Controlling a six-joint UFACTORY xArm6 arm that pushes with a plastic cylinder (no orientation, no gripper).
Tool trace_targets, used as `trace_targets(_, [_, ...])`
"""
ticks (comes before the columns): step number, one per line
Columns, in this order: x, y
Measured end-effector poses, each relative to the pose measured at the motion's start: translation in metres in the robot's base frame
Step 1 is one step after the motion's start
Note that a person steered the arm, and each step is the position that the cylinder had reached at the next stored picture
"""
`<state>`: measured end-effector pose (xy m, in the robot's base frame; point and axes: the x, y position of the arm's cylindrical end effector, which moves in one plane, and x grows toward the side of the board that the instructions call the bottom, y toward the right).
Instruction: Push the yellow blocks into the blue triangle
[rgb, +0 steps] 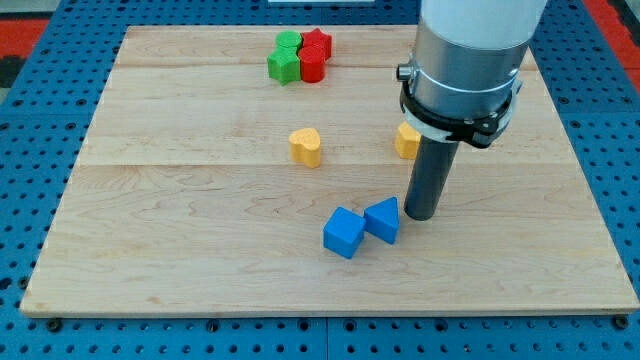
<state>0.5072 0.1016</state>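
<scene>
The rod's tip (420, 217), a bare end grasping nothing, is resting just beside the blue triangle (383, 219) on its right-edge side, near the board's middle. One yellow block (406, 141) is sitting partly hidden behind the arm, toward the far edge; the yellow heart-shaped block (306, 146) is lying well apart, just left of centre. To push well, the tip should be circling behind a yellow block and driving straight toward the triangle. The triangle's apex is pointing toward the far edge; no long axis shows.
</scene>
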Motion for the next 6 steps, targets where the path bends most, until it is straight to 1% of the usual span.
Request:
trace_targets(1, [0.002,-0.038])
trace_targets(2, [0.029,-0.039])
trace_targets(3, [0.032,-0.003])
trace_targets(4, [0.008,0.064])
trace_targets(5, [-0.054,0.105])
trace_targets(6, [-0.121,0.047])
